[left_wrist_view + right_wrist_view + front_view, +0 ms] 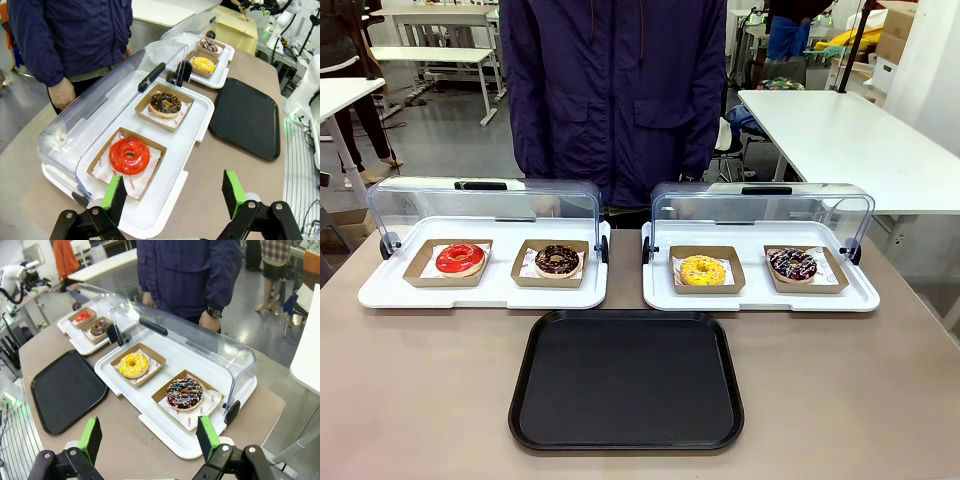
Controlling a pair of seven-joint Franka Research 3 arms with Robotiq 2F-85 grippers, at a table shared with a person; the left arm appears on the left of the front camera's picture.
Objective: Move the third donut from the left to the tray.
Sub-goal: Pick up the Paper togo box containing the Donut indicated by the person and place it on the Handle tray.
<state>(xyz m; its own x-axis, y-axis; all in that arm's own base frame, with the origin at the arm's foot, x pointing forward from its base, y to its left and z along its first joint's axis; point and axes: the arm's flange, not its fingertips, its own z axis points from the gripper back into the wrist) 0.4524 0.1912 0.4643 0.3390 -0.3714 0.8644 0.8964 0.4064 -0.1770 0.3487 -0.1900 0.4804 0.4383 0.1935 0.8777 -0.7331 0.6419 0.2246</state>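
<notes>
The yellow donut, ring-shaped with sprinkles, sits in a brown holder on the right white tray, just beyond the black tray. It is probably light and soft, with icing that smears easily, so pinch the stiffer holder's edge. Left tool and right tool both stand apart, empty.

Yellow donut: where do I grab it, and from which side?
Probably the brown cardboard holder, across two opposite walls, not the iced donut itself. Come down from above on the robot's side: the clear lid stands open behind it, and the holder lies flat with a gap to the next holder.
</notes>
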